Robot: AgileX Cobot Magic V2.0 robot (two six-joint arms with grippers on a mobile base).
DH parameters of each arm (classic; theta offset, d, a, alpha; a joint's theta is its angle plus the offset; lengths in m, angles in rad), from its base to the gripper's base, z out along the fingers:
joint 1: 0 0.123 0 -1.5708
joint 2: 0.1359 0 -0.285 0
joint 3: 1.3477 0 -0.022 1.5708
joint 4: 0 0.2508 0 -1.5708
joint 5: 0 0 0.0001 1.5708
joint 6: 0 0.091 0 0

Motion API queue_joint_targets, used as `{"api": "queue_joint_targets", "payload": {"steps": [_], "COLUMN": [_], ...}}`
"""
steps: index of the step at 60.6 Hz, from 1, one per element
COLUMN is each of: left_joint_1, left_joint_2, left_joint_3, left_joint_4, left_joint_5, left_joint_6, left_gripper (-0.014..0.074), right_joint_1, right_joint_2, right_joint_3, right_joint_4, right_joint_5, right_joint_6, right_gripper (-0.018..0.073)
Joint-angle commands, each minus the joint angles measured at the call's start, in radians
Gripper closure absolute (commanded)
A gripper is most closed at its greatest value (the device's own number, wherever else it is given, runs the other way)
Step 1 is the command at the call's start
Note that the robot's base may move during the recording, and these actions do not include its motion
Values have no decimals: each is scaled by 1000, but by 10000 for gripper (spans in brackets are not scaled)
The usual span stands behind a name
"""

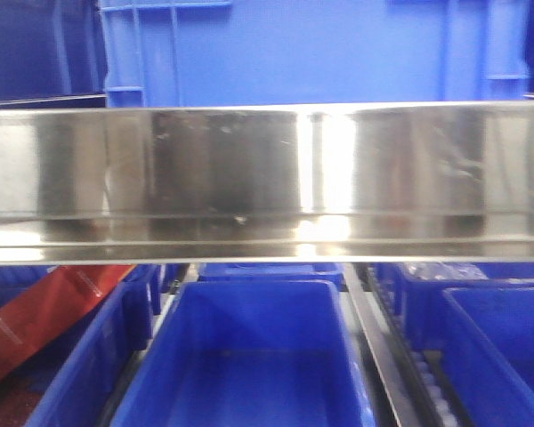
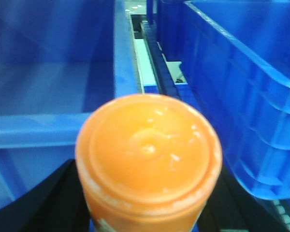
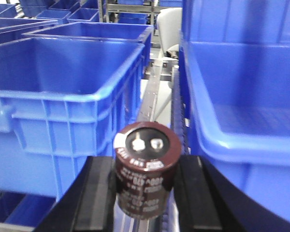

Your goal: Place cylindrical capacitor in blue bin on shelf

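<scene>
- Cylindrical capacitor (image 3: 147, 176): lower centre of the right wrist view, upright, dark brown sleeve with white print, two metal terminals on the top face.
- Right gripper (image 3: 146, 193): black fingers (image 3: 94, 198) pressed against both sides of the capacitor, pinching it.
- Capacitor position: outside any bin, in line with the gap between two bins.
- Left-hand blue bin (image 3: 63, 92): open-topped, filling the left half of the view.
- Right-hand blue bin (image 3: 241, 145): open-topped, along the right edge, closer to the lens.
- Roller track (image 3: 157, 96): narrow metal strip running up the frame between the two bins.
- Left gripper (image 2: 147, 215): black fingers (image 2: 43, 208) closed on an orange cylinder (image 2: 147, 154), lower centre of the left wrist view, blue bin walls to either side.
- Shelf (image 1: 267, 178): broad reflective front rail across the middle of the front view.
- Centre blue bin (image 1: 249, 356): below the rail, bottom centre.
- Red package (image 1: 44, 311): lower left, in a neighbouring bin.
</scene>
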Motion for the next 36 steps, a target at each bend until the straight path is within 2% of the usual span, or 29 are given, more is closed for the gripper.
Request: {"api": "queue_joint_targets", "payload": {"steps": [1,36], "left_joint_1": [-7,-7], "left_joint_2": [-2,-2], "left_joint_3": [-7,-7], "left_joint_4": [1,1], "left_joint_5": [-19,-19], "left_joint_6": [-1,-1], "left_gripper": [707,707], "right_joint_1": [1,1], "right_joint_2": [-4,-4], "right_joint_3": [-2,-2], "right_joint_4": [-5,-5], "right_joint_5": [-32,-32], "right_joint_6": [-2,-2], "right_gripper": [721,721]}}
